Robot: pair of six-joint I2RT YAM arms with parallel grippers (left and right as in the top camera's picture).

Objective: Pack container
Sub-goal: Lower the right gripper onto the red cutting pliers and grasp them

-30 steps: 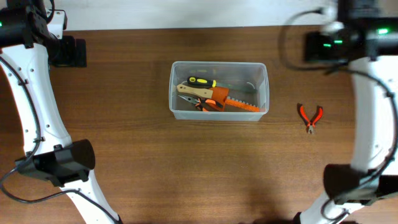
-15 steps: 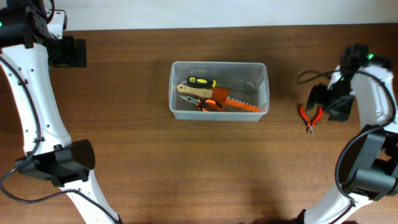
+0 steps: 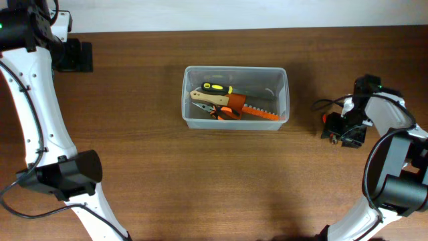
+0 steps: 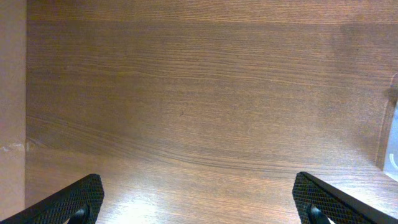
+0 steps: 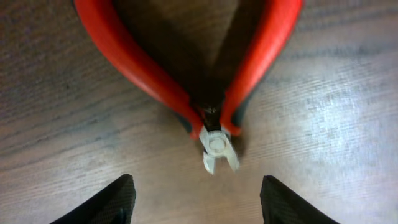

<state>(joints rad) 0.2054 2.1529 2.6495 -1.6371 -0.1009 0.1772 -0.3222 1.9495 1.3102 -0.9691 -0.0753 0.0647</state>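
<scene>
The clear plastic container (image 3: 235,71) stands at the table's centre and holds several hand tools, among them an orange saw (image 3: 254,110) and a yellow-and-black handled tool (image 3: 217,87). Small red-handled pliers (image 5: 199,68) lie flat on the wood to its right; overhead only a red bit (image 3: 326,119) shows beside the arm. My right gripper (image 5: 199,202) is open, low over the table, its fingertips either side of the pliers' metal nose, not touching. My left gripper (image 4: 199,202) is open and empty over bare wood at the far left.
The container's edge (image 4: 392,149) shows at the right of the left wrist view. My black left gripper is over the table's back left. Both white arms run down the table's sides.
My right arm has swung from the back right corner down onto the red pliers and now covers most of them overhead. The left arm and the container have not moved.
</scene>
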